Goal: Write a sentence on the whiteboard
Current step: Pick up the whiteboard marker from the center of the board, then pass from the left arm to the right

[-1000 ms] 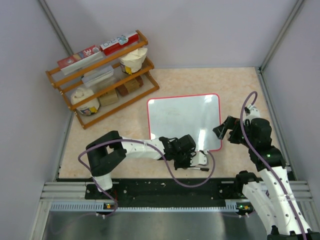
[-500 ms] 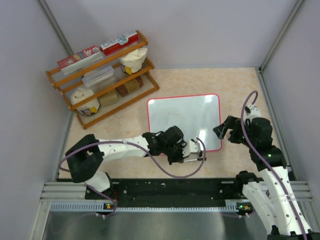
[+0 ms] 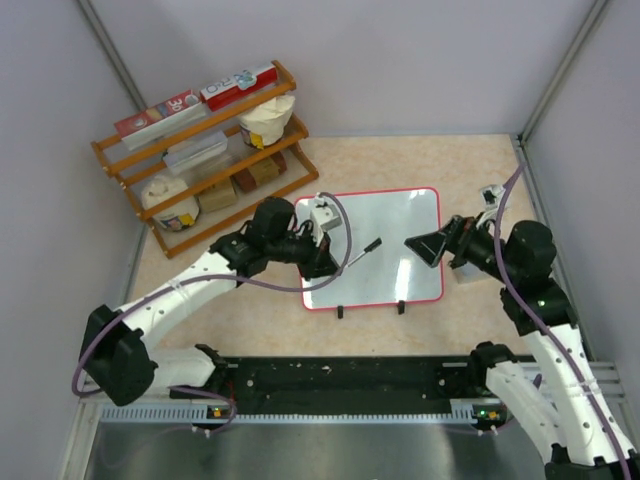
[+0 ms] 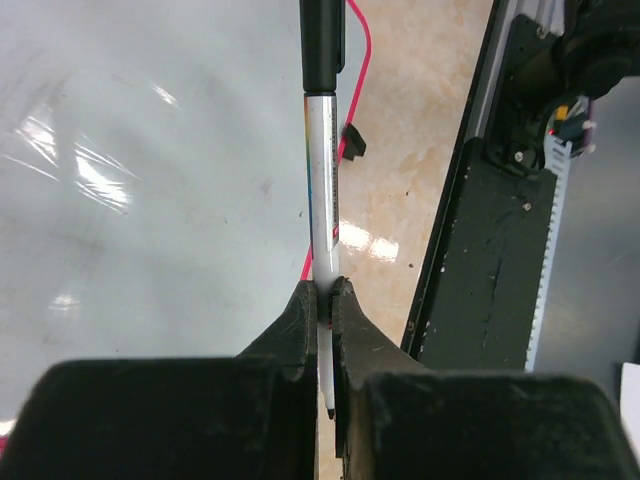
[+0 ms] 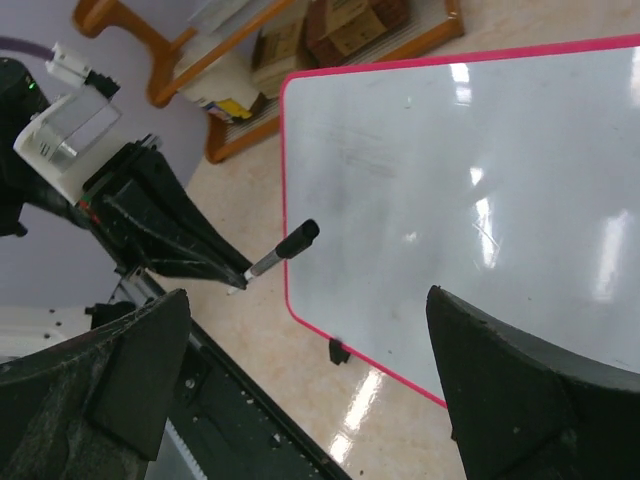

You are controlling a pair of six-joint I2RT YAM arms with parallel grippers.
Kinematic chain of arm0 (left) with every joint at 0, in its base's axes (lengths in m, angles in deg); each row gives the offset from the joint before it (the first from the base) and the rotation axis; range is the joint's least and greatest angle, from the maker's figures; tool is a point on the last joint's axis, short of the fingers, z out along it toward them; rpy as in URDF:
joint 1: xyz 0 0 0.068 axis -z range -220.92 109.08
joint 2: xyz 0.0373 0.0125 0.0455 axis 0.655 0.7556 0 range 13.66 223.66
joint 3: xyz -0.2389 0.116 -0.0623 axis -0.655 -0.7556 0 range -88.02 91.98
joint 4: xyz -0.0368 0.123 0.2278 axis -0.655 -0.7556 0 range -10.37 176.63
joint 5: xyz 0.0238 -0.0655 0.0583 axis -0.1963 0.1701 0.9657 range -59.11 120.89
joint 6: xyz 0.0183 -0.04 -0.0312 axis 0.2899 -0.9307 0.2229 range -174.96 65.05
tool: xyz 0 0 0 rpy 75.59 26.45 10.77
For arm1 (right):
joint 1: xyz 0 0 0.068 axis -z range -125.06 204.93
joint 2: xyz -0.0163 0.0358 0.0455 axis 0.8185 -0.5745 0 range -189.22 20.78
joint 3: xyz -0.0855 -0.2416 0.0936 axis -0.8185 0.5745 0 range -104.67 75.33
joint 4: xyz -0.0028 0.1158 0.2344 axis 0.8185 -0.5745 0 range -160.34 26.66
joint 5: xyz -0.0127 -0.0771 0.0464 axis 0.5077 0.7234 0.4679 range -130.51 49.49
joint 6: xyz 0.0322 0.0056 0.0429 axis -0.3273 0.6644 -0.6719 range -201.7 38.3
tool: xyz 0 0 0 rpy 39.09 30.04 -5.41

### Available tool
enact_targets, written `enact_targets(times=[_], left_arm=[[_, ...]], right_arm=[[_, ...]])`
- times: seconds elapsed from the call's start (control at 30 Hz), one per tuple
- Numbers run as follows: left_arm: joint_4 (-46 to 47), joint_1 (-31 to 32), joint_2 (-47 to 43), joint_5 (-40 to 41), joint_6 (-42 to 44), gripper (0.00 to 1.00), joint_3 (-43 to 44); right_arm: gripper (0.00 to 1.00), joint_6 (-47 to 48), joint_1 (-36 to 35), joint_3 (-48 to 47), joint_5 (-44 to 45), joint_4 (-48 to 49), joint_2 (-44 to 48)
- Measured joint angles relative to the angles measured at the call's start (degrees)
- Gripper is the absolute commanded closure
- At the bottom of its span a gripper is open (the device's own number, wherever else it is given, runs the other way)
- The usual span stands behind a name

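Observation:
The whiteboard [image 3: 385, 225] lies flat mid-table, white with a thin red rim and small black feet. The sentence is out of view: the board's face [image 5: 470, 170] shows only glare. My left gripper [image 3: 333, 264] hovers over the board's left part, shut on a thin marker [image 3: 365, 249]. In the left wrist view the fingers [image 4: 295, 325] pinch the marker's white barrel [image 4: 322, 180], its black cap pointing away. My right gripper [image 3: 440, 256] hangs open over the board's right edge, facing the marker [image 5: 282, 250]; nothing sits between its fingers [image 5: 130, 370].
A wooden rack [image 3: 205, 150] with boxes, bags and containers stands at the back left. A black rail [image 3: 340, 375] runs along the near table edge, also seen as the black rail [image 4: 500, 230]. Grey walls close in both sides.
My left arm rose from the board's near edge with the marker and swung back-left over the board. My right gripper turned left toward the marker, staying open.

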Motion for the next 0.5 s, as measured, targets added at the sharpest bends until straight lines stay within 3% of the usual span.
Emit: enact_targets(times=[0.13, 0.5], left_arm=[[2.5, -3.0, -3.5, -2.7, -5.6, 1.00, 0.1], [13.1, -3.4, -7.6, -9.4, -13.4, 1.00, 0.7]], right_arm=[[0.07, -3.0, -3.6, 0.0, -3.0, 5.9, -1.9], [0.17, -5.9, -18.5, -0.4, -3.3, 16.6, -11.6]])
